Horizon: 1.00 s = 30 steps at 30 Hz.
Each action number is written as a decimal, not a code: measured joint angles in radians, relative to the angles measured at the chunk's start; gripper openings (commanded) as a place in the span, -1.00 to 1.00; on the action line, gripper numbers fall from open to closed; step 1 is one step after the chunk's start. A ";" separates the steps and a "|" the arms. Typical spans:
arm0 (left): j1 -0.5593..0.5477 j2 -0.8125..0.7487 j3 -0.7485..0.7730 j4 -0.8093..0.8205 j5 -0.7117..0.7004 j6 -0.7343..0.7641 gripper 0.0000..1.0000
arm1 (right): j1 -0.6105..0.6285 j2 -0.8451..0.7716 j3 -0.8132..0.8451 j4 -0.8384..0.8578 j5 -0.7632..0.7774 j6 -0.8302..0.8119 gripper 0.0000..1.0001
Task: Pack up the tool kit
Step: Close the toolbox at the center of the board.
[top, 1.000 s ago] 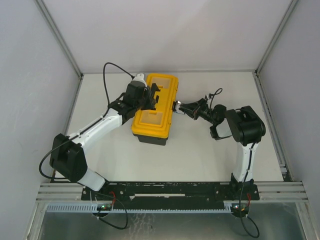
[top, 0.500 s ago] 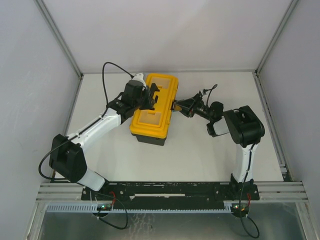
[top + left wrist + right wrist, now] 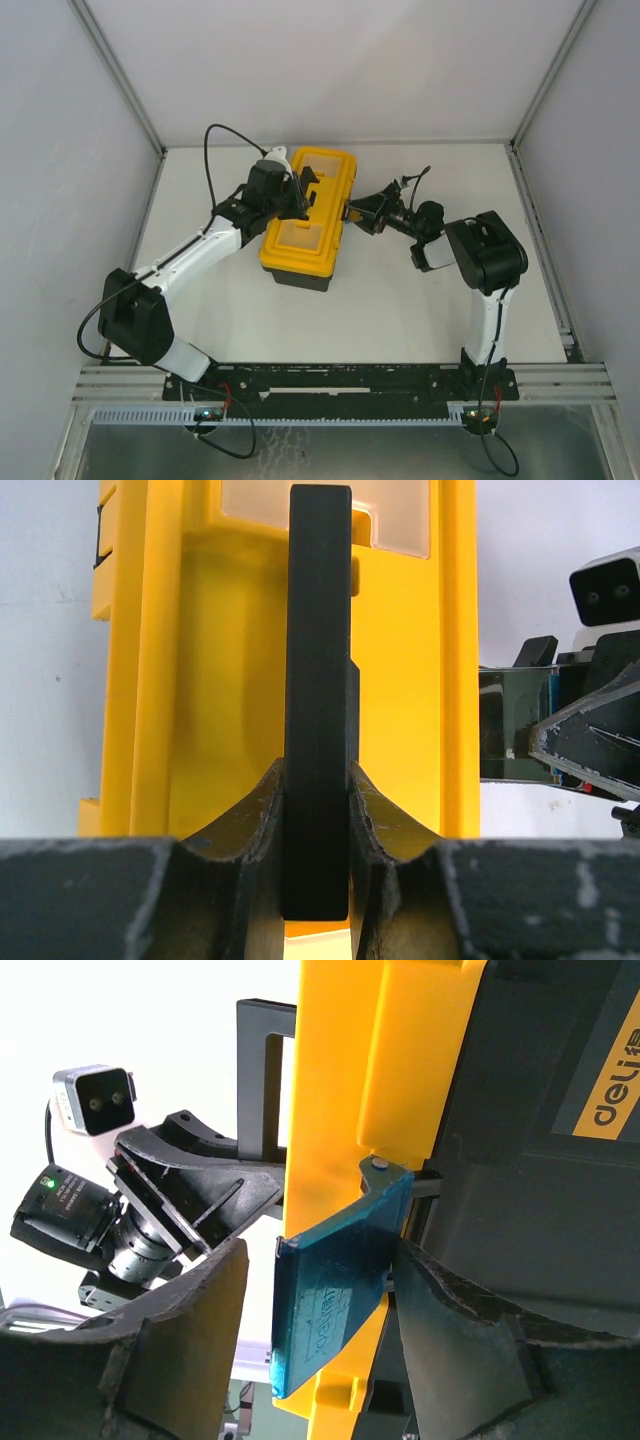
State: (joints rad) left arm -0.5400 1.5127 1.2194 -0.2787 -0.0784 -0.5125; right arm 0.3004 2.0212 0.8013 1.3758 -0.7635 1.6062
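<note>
The toolbox [image 3: 305, 240] lies on the table with its yellow lid [image 3: 210, 650] down on the black body [image 3: 560, 1080]. My left gripper [image 3: 300, 192] is shut on the black handle [image 3: 318, 680] on top of the lid; the fingers [image 3: 255, 820] press both sides of it. My right gripper [image 3: 358, 213] is open at the box's right side, its jaws either side of the teal latch [image 3: 335, 1290], which stands swung out from the box. One finger [image 3: 460, 1300] touches the latch's back. Pliers, screwdrivers and inner tray are hidden.
Grey walls and metal frame rails [image 3: 120, 90] enclose the white table [image 3: 400, 300]. The right arm's body [image 3: 485, 255] stands right of the box; the left arm [image 3: 180, 265] reaches in from the lower left. A black base rail [image 3: 340, 380] runs along the near edge.
The right gripper has moved a little left and in toward the latch. The toolbox has shifted slightly left. The left gripper stays shut on the handle.
</note>
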 measured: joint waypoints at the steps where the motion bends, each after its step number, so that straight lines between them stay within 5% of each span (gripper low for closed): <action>1: 0.000 0.000 0.000 0.000 0.001 0.000 -1.00 | 0.000 0.000 0.000 -0.003 0.001 0.000 0.44; 6: 0.000 -0.001 0.000 0.000 0.002 0.000 -0.99 | 0.003 -0.041 -0.002 -0.053 0.003 -0.039 0.46; 15: 0.001 -0.001 0.000 0.000 0.003 0.000 -0.99 | 0.037 -0.286 -0.004 -0.520 0.107 -0.302 0.44; 30: 0.001 -0.002 -0.002 0.002 0.003 0.000 -0.99 | 0.048 -0.284 -0.002 -0.563 0.127 -0.319 0.03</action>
State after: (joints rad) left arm -0.5388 1.5108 1.2171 -0.2764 -0.0750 -0.5121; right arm 0.3489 1.7370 0.7994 0.8124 -0.6365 1.2873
